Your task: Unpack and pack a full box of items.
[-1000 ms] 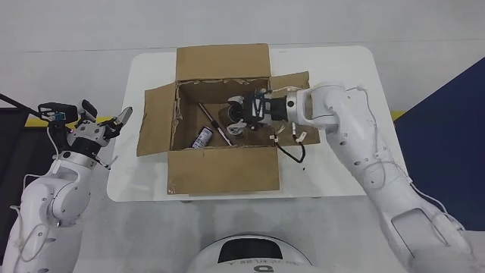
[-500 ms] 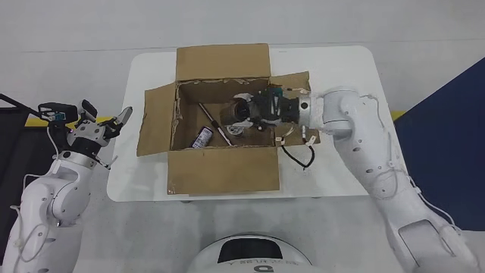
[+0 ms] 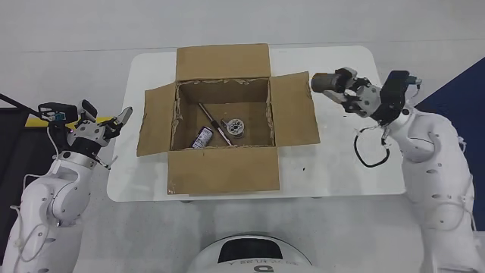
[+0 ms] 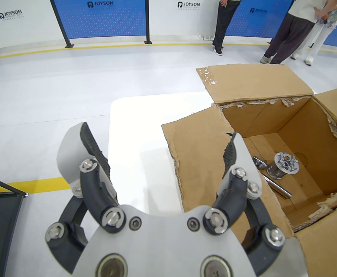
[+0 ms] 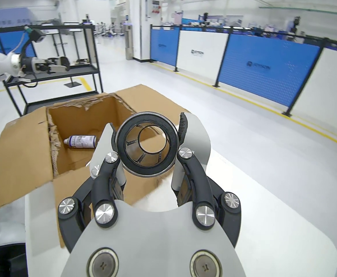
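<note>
An open cardboard box [image 3: 223, 168] stands mid-table with its flaps spread. Inside lie a small bottle [image 3: 201, 137], a thin metal rod [image 3: 216, 123] and a round metal disc part [image 3: 235, 127]. My right gripper [image 3: 339, 85] hangs above the table to the right of the box's right flap, shut on a hollow metal cylinder with a black rim [image 5: 146, 147]. The bottle [image 5: 79, 141] also lies in the box in the right wrist view. My left gripper [image 3: 106, 123] stays off the table's left edge, open and holding nothing, its fingers [image 4: 94, 154] apart; the disc part [image 4: 286, 162] shows beyond them.
The white table [image 3: 341, 174] has bare surface right of the box and along its front edge. A black cable [image 3: 367, 152] loops under my right arm. A black rack [image 5: 56, 67] stands in the room behind the box.
My right gripper lifted the cylinder out of the box and carried it right, past the right flap. The left arm stayed put.
</note>
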Robot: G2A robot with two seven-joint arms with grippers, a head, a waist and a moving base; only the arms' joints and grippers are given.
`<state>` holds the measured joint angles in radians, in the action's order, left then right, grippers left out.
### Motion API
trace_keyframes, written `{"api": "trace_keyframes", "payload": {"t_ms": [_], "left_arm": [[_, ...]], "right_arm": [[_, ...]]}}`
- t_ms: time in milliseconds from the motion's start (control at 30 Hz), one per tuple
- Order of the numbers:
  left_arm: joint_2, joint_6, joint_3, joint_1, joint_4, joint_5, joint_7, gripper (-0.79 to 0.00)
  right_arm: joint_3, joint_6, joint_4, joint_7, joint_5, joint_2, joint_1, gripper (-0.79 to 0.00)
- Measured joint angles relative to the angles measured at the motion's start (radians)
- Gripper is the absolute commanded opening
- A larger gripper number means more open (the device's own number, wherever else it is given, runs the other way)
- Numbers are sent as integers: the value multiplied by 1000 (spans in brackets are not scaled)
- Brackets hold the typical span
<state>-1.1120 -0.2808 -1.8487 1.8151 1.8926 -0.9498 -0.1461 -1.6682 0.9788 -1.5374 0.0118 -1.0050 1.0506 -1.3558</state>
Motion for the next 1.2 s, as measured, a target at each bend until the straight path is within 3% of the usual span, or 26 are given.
{"api": "trace_keyframes", "payload": {"t_ms": [233,500,700,1200], "left_arm": [[0,0,0,0,0,0,0,0],[0,0,0,0,0,0,0,0],[0,0,0,0,0,0,0,0],[0,0,0,0,0,0,0,0]], "right_arm": [[-101,-117,107,-170,113,-18,-33,-785],[-68,-190,270,-509,280,-36,78,-785],[-28,-262,358,-684,362,-43,143,-785],[88,-301,563,-814,383,-47,283,-785]]}}
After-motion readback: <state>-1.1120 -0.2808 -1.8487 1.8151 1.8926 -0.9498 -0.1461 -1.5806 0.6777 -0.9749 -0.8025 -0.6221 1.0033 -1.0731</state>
